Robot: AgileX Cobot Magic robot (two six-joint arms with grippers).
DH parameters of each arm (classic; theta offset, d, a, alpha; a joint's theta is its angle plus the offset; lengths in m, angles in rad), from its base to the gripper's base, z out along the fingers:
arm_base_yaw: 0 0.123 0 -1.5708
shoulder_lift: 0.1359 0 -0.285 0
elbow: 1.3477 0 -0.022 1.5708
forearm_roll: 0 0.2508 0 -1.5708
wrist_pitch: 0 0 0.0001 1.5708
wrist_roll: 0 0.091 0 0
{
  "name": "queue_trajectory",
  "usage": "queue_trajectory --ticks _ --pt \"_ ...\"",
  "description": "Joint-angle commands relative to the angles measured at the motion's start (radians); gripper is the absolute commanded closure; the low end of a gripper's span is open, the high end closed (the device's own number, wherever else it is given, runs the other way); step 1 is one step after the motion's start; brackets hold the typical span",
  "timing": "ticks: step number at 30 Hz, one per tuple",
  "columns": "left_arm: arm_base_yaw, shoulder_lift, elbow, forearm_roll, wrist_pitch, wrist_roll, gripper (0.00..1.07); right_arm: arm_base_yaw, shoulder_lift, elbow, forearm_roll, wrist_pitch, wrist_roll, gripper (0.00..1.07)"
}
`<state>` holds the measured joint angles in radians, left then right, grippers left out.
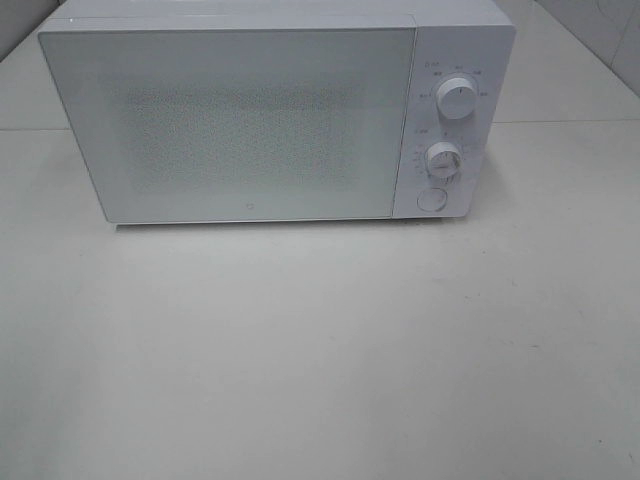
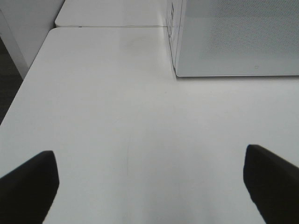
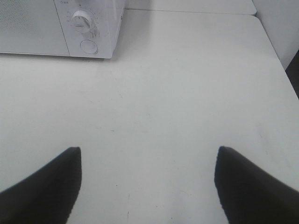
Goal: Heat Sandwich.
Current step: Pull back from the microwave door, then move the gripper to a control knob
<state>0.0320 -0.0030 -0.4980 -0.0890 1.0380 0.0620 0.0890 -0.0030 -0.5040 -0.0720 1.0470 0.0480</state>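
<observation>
The sandwich is out of view in every frame. A white microwave (image 1: 270, 110) stands at the back of the table with its door shut; two knobs (image 1: 457, 101) and a round button (image 1: 431, 199) sit on its right panel. Neither arm shows in the exterior high view. My left gripper (image 2: 149, 184) hangs open over bare table, its dark fingertips (image 2: 28, 186) wide apart, with the microwave's left front corner (image 2: 176, 73) ahead of it. My right gripper (image 3: 148, 182) is open too, nothing between its fingers (image 3: 46, 186), facing the microwave's control panel (image 3: 88, 28).
The white table (image 1: 320, 350) stretches in front of the microwave. Its left edge (image 2: 23, 79) drops to a dark floor in the left wrist view. A second table surface and a seam (image 3: 196, 12) lie behind, with the right table edge (image 3: 280, 65) nearby.
</observation>
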Motion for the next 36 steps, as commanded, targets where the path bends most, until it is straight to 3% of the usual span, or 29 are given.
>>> queue_trajectory --ticks 1,36 --pt "0.003 -0.031 0.003 -0.003 -0.002 0.000 0.05 -0.008 -0.025 0.000 -0.001 -0.008 -0.011 0.31" --pt "0.003 -0.029 0.003 -0.003 -0.002 0.000 0.05 -0.008 0.002 -0.021 0.012 -0.015 0.000 0.31"
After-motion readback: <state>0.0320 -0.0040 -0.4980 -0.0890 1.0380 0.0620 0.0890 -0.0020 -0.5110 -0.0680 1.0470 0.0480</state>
